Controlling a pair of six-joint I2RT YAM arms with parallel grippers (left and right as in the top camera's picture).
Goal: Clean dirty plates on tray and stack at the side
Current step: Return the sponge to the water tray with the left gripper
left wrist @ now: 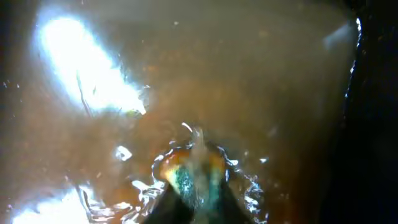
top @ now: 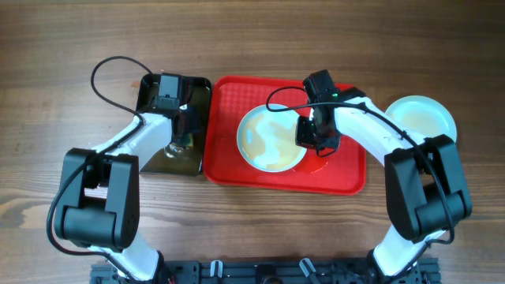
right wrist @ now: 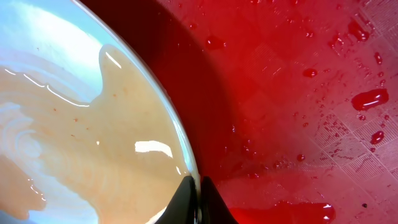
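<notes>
A pale blue-white plate (top: 272, 138) lies on the red tray (top: 347, 177) and holds thin brownish liquid. My right gripper (top: 314, 136) is shut on its right rim; in the right wrist view the fingertips (right wrist: 199, 186) pinch the plate's edge (right wrist: 93, 124) over the wet tray (right wrist: 298, 93). A second plate (top: 422, 118) sits on the table to the right of the tray. I see only two plates. My left gripper (top: 180, 143) is down in the black pan, shut on a green-yellow sponge (left wrist: 193, 177) in murky brown water.
The black pan (top: 201, 87) stands against the tray's left edge and holds brown water (left wrist: 249, 81). Water drops (right wrist: 370, 98) spot the tray to the right of the plate. Bare wooden table (top: 47, 95) lies all around.
</notes>
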